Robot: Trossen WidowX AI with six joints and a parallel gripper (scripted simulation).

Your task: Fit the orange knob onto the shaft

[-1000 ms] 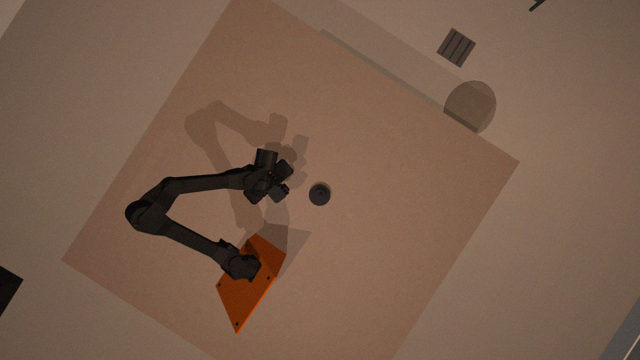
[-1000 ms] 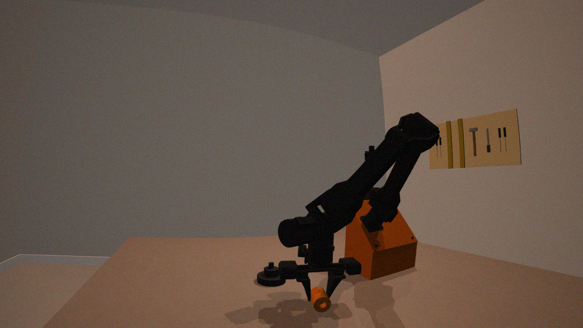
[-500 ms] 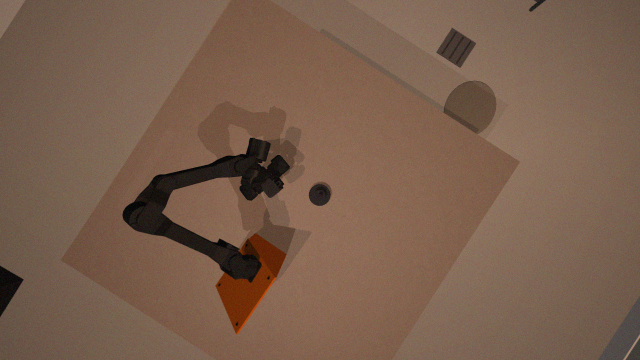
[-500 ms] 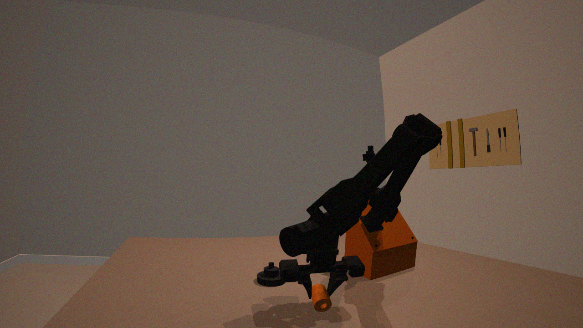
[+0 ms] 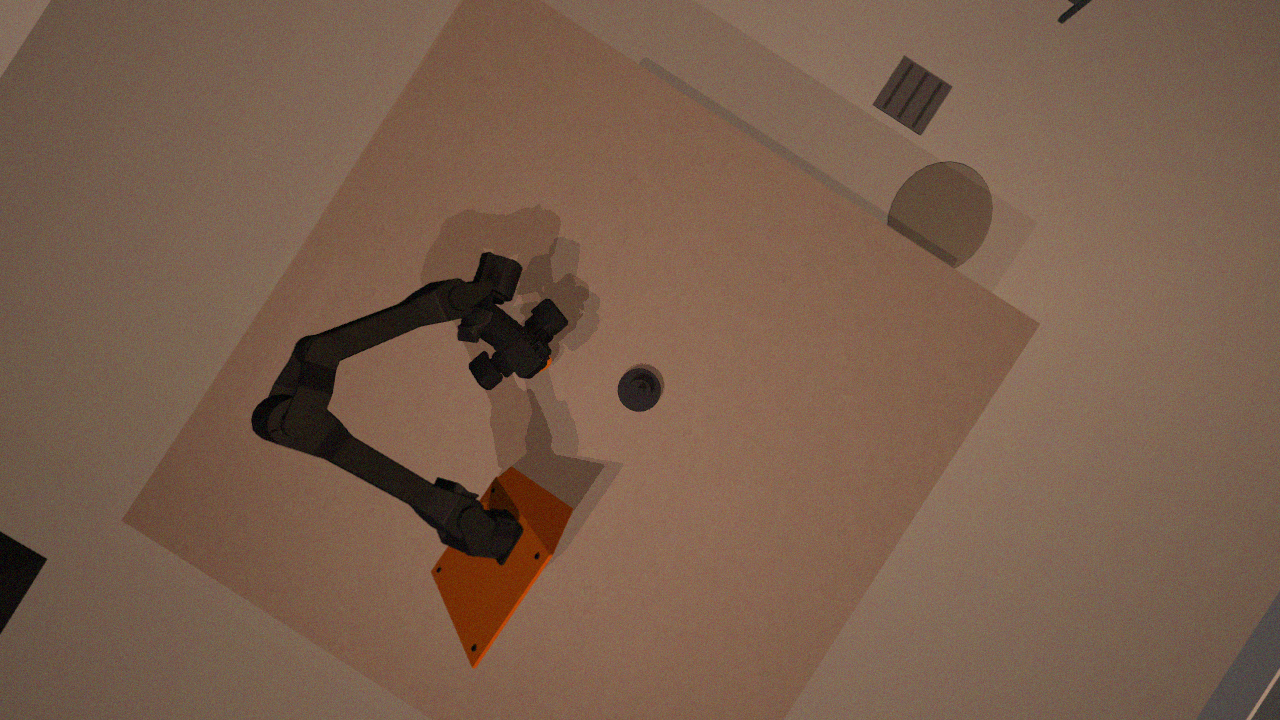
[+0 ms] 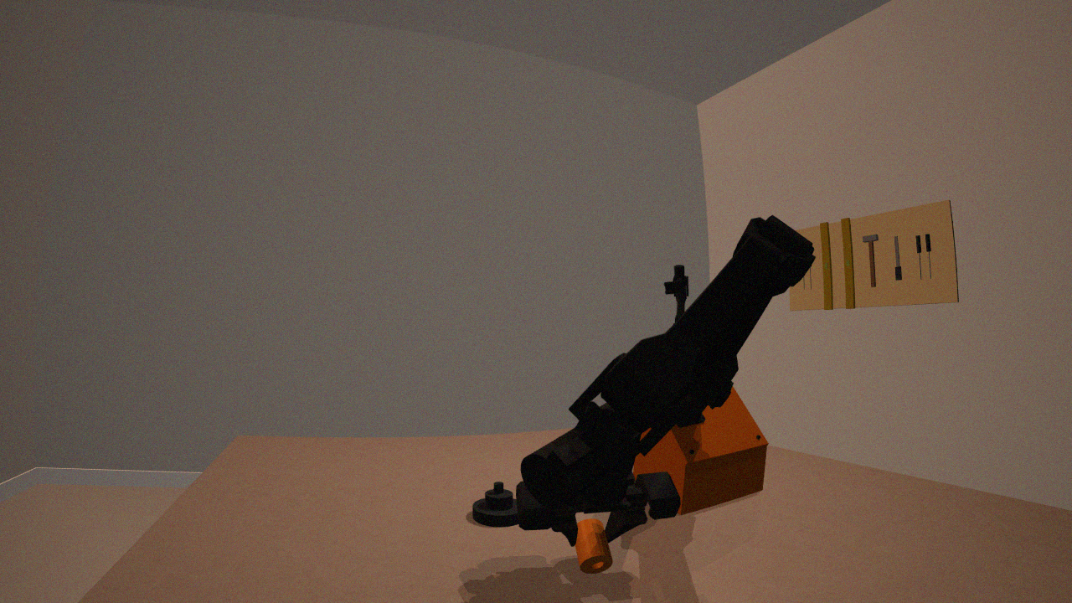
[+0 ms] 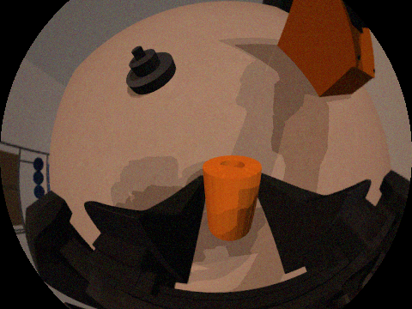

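The orange knob (image 6: 593,548) (image 7: 231,206) is between the fingertips of my gripper (image 6: 592,533) (image 7: 230,178), which is shut on it. The knob is tilted and appears raised off the table. A round hole shows in its end facing the wrist camera; the flat side cannot be made out. In the top view the arm hides nearly all of the knob. The dark round pedestal (image 5: 629,401) (image 6: 488,514) (image 7: 160,78) stands apart from the gripper, at upper left in the wrist view. Its thin shaft (image 6: 498,487) (image 7: 137,52) points up, with no flat side visible.
The orange wedge-shaped base (image 5: 501,591) (image 6: 723,476) (image 7: 315,47) carries the arm. The brown table top (image 5: 760,501) (image 6: 314,517) extends around it, with arm shadows near the gripper. A tool board (image 6: 940,255) hangs on the wall.
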